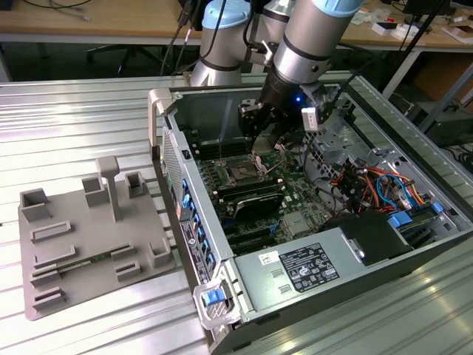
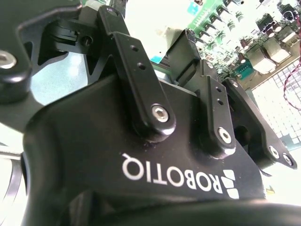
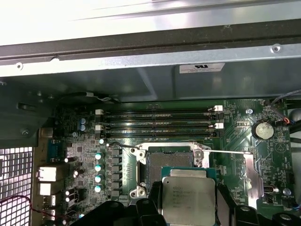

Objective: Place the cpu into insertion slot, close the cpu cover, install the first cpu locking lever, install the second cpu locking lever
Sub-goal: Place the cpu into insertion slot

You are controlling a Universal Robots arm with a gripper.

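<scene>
Gripper (image 1: 259, 144), lowered inside the open computer case (image 1: 170, 140). In the first wrist view I read its dark fingers (image 3: 149, 207) as clamped on opposite edges of the cpu (image 3: 189, 200). The chip hangs metal face up and hides the near edge of the insertion slot (image 3: 170, 159); I judge it not seated. Step in hand, as I judge it: the first, placing the chip, with the cover and both levers not yet dealt with. The socket's dark centre lies exposed inside its silver rim, so I take the cpu cover to be swung open (the cover itself I cannot pick out with confidence). Placement calls for the chip to be squared to the socket and set down flat, with little room for tilt. Around the slot are a thin locking lever (image 3: 230, 151) running toward the coin cell (image 3: 263, 129), memory slots (image 3: 157, 120) beyond, and capacitors (image 3: 98, 167) beside. The likeliest obstructions are the lever wire and the socket rim. In the exterior view a grey parts tray (image 1: 96, 237) sits right beside the case.
</scene>
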